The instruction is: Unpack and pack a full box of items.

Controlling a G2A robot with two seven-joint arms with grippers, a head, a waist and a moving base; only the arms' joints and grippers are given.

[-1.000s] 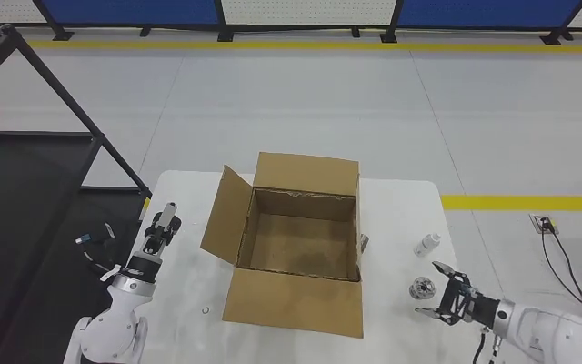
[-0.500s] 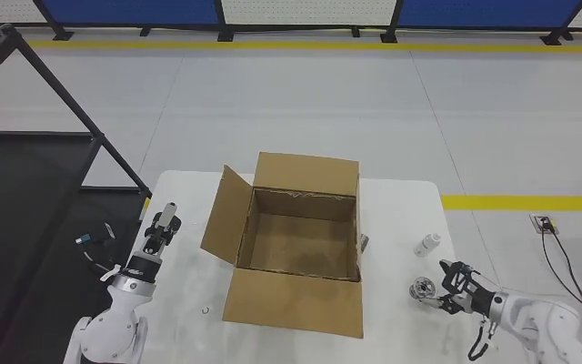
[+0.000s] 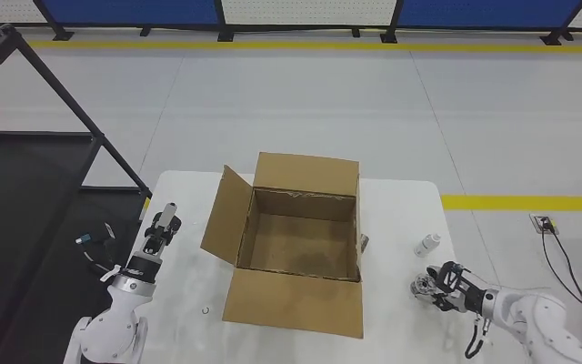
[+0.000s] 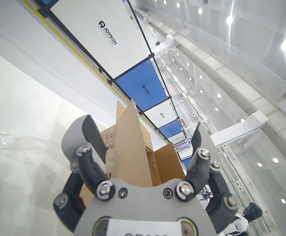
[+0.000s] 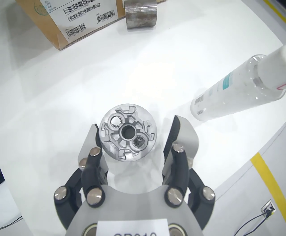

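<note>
An open cardboard box (image 3: pixel 296 246) stands in the middle of the white table (image 3: pixel 391 200) with its flaps spread; its inside looks bare. To its right a round metal gear part (image 5: pixel 127 133) (image 3: pixel 421 288) stands on the table between the fingers of my right gripper (image 5: pixel 136 131) (image 3: pixel 434 289). That gripper is open, one finger touching the part and the other a little apart. A clear plastic bottle (image 5: pixel 232 89) (image 3: pixel 427 243) with a white cap stands just beyond. My left gripper (image 4: pixel 143 136) (image 3: pixel 166 221) is open and holds nothing, left of the box (image 4: pixel 134 147).
A short steel cylinder (image 5: pixel 140 13) (image 3: pixel 363 243) stands against the box's right wall (image 5: pixel 67 20). A small ring (image 3: pixel 208 310) lies on the table near the box's front left corner. A black frame (image 3: pixel 82 155) rises left of the table.
My right gripper has come down until the metal gear part sits between its fingers, and the fingers have narrowed. The left arm has not moved.
</note>
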